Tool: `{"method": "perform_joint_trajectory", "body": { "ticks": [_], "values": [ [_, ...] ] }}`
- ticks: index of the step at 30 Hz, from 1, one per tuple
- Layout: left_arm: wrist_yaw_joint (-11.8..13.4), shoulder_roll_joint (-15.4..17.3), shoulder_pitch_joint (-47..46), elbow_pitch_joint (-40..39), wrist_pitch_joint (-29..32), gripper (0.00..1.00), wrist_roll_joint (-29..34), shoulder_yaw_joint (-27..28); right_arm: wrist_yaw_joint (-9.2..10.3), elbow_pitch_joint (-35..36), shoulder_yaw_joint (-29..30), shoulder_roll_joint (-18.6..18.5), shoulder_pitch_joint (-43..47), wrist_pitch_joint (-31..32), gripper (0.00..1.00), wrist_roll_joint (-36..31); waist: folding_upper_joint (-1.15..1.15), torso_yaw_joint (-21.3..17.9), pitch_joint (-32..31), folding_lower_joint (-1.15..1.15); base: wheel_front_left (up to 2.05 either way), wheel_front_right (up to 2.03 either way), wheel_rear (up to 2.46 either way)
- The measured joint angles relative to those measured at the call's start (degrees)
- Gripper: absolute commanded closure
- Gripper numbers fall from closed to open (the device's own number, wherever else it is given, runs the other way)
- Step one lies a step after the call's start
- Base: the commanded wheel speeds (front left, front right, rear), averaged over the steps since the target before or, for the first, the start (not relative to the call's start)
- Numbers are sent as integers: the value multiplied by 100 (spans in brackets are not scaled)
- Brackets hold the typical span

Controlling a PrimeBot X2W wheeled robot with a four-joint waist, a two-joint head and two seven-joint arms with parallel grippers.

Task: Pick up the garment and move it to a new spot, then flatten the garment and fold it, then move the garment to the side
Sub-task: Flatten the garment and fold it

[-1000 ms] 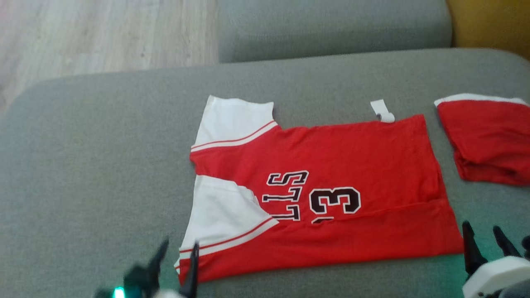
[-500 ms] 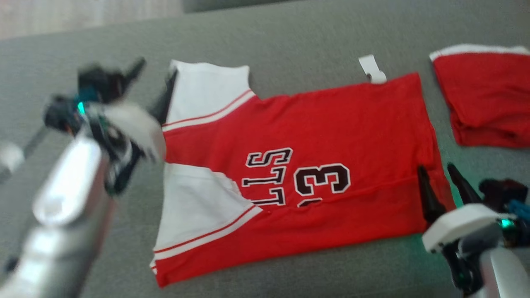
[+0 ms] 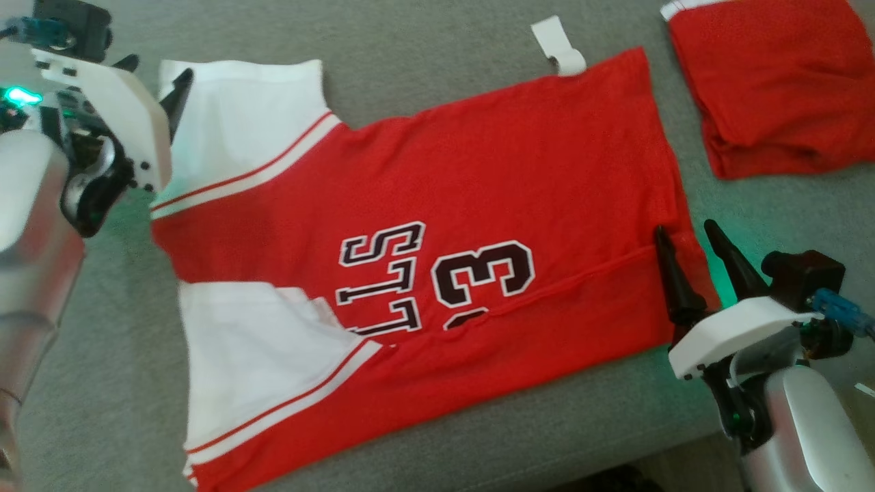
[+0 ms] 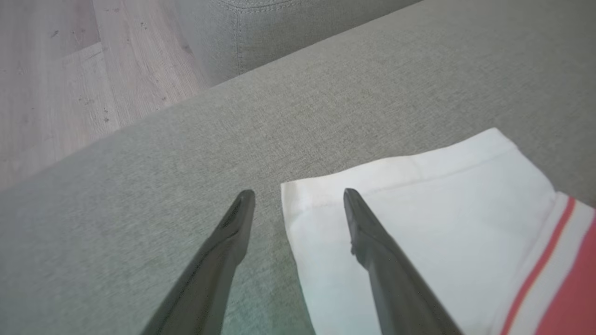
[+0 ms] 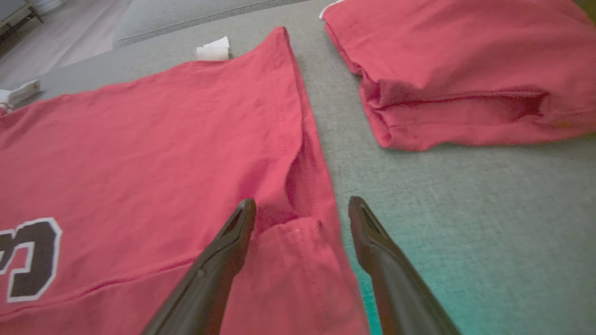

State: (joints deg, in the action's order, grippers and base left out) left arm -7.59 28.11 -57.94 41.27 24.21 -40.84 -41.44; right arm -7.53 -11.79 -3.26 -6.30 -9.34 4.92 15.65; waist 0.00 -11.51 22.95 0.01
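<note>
Your red-and-white jersey (image 3: 437,205) lies flat on the grey couch cushion (image 3: 424,61), long axis running left to right. Both hands are wide open and empty. Your left hand (image 4: 298,191) straddles the far white sleeve's corner, and your right hand (image 5: 302,201) straddles the hem edge.

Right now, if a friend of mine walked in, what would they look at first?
Probably the big red jersey with black lettering, spread flat across the middle of the grey cushion. Next, the folded red garment, lying apart from it at the far right. Then the two open grippers: the left gripper over a white sleeve corner, the right gripper over the hem edge.
</note>
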Motion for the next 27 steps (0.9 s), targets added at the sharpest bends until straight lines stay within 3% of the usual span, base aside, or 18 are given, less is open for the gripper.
{"method": "perform_joint_trajectory", "body": {
  "ticks": [17, 18, 19, 20, 21, 22, 23, 24, 25, 27],
  "values": [
    [0, 166, -453, 961, -249, 1, -466, -600, 0, -193, -45, -2, -74, -198, 0, 42, 0, -308, 281, -2, 0, 0, 0],
    [0, 167, -462, 957, -209, 23, -539, -644, 0, -194, -44, -2, -77, -198, 0, 42, 0, -306, 283, -2, 0, 0, 0],
    [0, 167, -471, 939, -202, 36, -606, -677, 0, -197, -42, -2, -81, -198, 0, 42, 0, -304, 285, -2, 0, 0, 0],
    [0, 166, -479, 906, -186, 55, -683, -700, 0, -198, -40, -2, -87, -198, 0, 42, 0, -302, 287, -2, 0, 0, 0],
    [0, 165, -481, 859, -151, 61, -753, -731, 0, -199, -36, -3, -92, -198, 0, 42, 0, -299, 288, -2, 0, 0, 0],
    [0, 167, -483, 817, -148, 84, -811, -779, 0, -199, -35, -3, -94, -198, 0, 42, 0, -297, 288, -2, 0, 0, 0],
    [0, 177, -487, 782, -152, 84, -860, -843, 0, -199, -35, -4, -95, -198, 0, 42, 0, -295, 289, -2, 0, 0, 0],
    [0, 193, -487, 738, -162, 96, -898, -884, 0, -199, -33, -5, -97, -198, 0, 42, 0, -291, 288, -1, 0, 0, 0],
    [0, 200, -487, 698, -185, 100, -927, -925, 0, -199, -29, -7, -101, -198, 0, 42, 0, -283, 284, -1, 0, 0, 0],
    [0, 208, -487, 648, -314, 100, -925, -1076, 0, -199, -22, -21, -128, -196, 0, 42, 0, -259, 265, -1, 0, 0, 0]
  ]
}}
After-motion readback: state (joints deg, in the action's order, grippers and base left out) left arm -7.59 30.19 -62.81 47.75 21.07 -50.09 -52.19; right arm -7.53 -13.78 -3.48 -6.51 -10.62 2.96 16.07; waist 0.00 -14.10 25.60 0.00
